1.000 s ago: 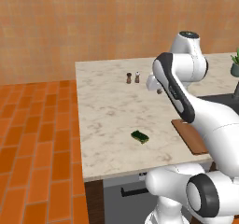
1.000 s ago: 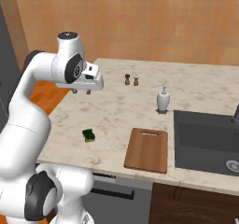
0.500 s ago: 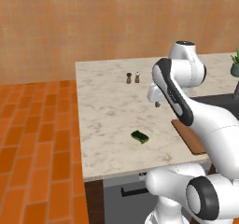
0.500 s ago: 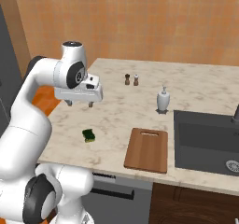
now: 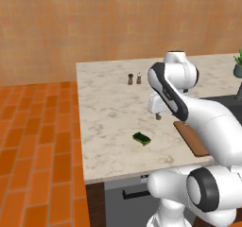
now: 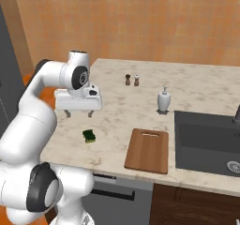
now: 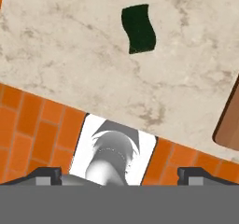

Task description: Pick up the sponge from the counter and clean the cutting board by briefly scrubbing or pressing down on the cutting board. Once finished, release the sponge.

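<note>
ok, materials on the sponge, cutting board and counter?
Sponge: looks like soft foam, a matte dark green top over a yellowish edge. Cutting board: seemingly wood, reddish-brown with faint grain and a satin look. Counter: likely polished marble or an imitation, beige with brown veins.

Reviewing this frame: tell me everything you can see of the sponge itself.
The sponge is a small flat block with a dark green top and a yellowish-green edge, its long sides wavy in the hand view. It lies flat on the beige marbled counter, near the front edge, left of the cutting board and apart from it. Nothing touches it but the counter; the gripper hangs open above and behind it.
</note>
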Controlling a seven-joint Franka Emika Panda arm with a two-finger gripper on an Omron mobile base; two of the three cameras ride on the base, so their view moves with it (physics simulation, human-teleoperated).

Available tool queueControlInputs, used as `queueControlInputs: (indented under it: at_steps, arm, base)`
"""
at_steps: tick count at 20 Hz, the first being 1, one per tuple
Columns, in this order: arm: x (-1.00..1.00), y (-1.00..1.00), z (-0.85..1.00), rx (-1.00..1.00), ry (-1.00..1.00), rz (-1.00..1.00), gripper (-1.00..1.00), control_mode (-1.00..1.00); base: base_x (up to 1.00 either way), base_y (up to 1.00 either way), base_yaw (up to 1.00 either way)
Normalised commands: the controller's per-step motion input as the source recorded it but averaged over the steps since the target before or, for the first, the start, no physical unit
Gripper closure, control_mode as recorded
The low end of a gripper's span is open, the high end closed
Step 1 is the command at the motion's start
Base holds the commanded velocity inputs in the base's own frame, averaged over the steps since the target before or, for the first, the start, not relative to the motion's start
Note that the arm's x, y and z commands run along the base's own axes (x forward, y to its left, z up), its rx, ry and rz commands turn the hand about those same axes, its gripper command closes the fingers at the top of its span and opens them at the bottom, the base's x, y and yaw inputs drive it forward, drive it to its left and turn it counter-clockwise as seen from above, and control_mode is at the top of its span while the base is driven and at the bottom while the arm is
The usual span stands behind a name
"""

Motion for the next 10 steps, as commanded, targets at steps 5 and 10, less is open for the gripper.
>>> queueControlInputs:
  at_steps: [5, 10]
  arm:
    - [0.00, 0.23, -0.31, 0.00, 0.18, 0.13, -1.00, -1.00]
    - [-0.02, 0.27, -0.27, 0.01, 0.03, 0.06, -1.00, -1.00]
  base:
    - [0.00, 0.00, 0.00]
    - [0.00, 0.00, 0.00]
